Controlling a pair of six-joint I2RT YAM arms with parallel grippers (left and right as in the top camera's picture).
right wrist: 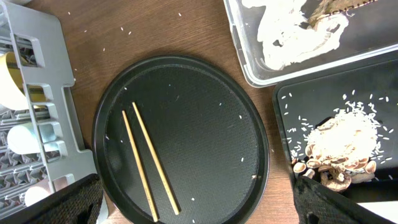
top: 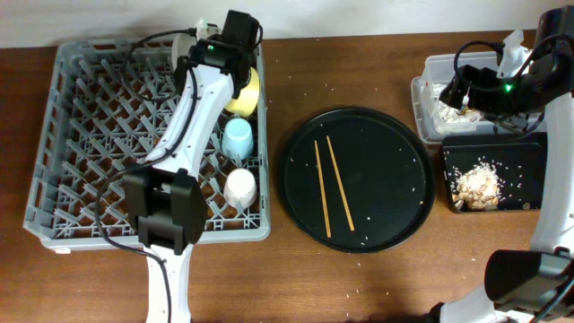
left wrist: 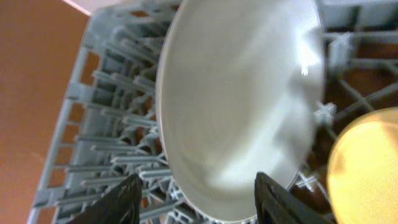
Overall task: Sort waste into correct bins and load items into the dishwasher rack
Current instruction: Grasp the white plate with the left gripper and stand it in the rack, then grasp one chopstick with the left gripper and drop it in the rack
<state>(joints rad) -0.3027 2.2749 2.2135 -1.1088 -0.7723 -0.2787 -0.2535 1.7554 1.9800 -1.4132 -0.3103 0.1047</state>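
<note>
The white plate (left wrist: 242, 106) stands on edge among the pegs at the back of the grey dishwasher rack (top: 90, 135). My left gripper (left wrist: 199, 202) is open, one finger on each side of the plate's lower rim. The yellow bowl (top: 248, 90), light-blue cup (top: 238, 137) and pinkish-white cup (top: 240, 187) sit along the rack's right side. Two chopsticks (right wrist: 148, 160) lie on the round black tray (top: 395, 179). My right gripper (right wrist: 199, 205) is open and empty, high above the clear tub. The napkin (right wrist: 298, 34) and brown wrapper (right wrist: 329, 6) lie in the clear tub (top: 435, 67). Food scraps (top: 477, 186) lie in the black rectangular tray (top: 529, 157).
Rice grains are scattered over the round tray, the rectangular tray and the wooden table (top: 359, 287). The left arm (top: 193, 108) stretches across the rack from the front. The right arm (top: 520, 85) hangs over the tub and the rectangular tray.
</note>
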